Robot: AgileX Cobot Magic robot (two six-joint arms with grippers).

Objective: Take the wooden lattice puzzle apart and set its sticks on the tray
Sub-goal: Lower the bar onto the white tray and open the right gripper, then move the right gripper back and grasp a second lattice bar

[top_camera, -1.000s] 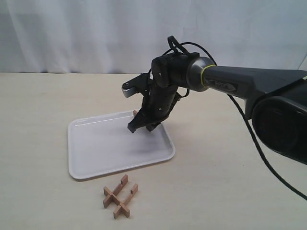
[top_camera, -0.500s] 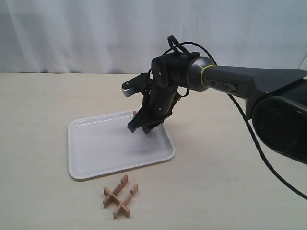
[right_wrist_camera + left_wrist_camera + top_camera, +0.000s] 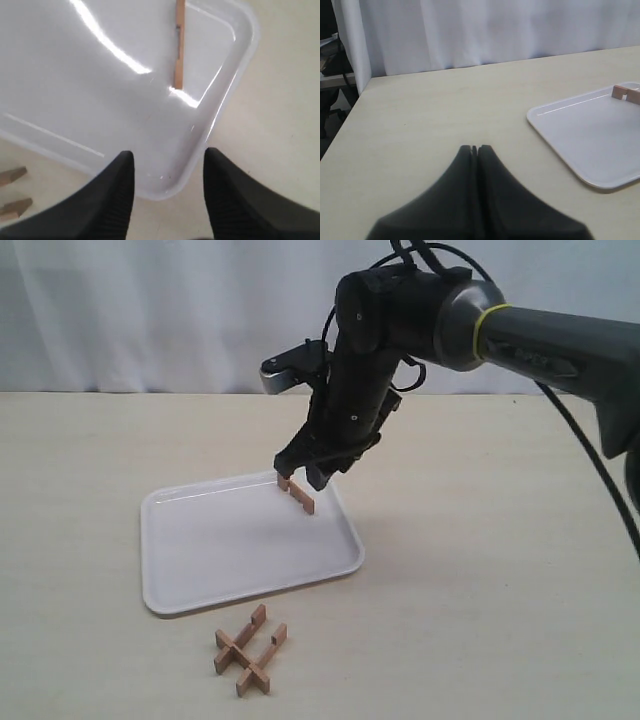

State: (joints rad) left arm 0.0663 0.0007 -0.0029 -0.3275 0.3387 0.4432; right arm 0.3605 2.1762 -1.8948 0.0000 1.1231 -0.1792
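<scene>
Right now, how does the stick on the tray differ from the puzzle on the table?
The stick is one bar, inside the tray near its far edge; the puzzle is several bars interlocked, on the table outside the tray. Both are light-brown notched wood.

The pale beige counter [image 3: 480,590] before me carries two things directly: the white tray [image 3: 220,550], lying flat, and the wooden lattice puzzle [image 3: 247,650], lying flat near the tray's nearer long edge, not touching it.
</scene>
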